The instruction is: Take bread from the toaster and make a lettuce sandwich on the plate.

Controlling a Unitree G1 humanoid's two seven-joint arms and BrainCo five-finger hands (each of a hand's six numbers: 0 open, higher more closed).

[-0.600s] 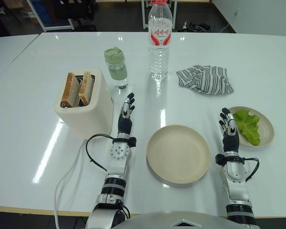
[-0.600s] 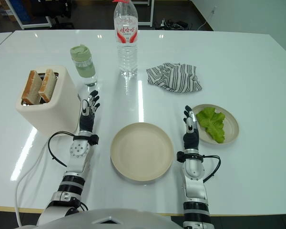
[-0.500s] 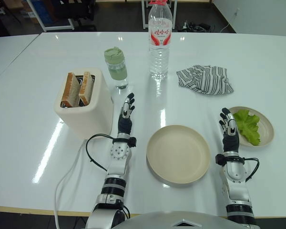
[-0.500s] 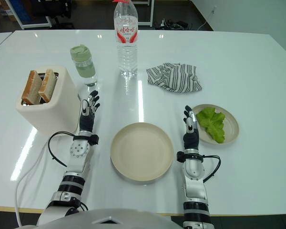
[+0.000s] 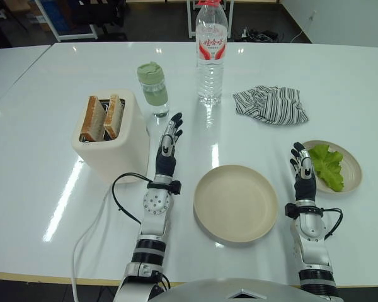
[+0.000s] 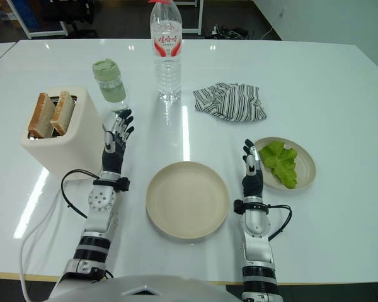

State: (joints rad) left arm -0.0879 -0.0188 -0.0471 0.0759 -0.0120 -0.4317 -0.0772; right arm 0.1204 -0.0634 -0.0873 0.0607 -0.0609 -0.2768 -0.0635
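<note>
**While bread (image 5: pixel 103 117) sits in the toaster (image 5: pixel 107 151), fetching comes first**

That toaster stands at ten o'clock from the plate (image 5: pixel 235 202), lettuce (image 5: pixel 327 165) at two. Spread and empty, the left hand (image 5: pixel 167 151) is by the toaster, the right hand (image 5: pixel 302 170) by the lettuce. Next, the left hand should pinch the bread out.

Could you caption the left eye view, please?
Left hand beside the toaster with two bread slices; right hand by lettuce; plate between.
</note>
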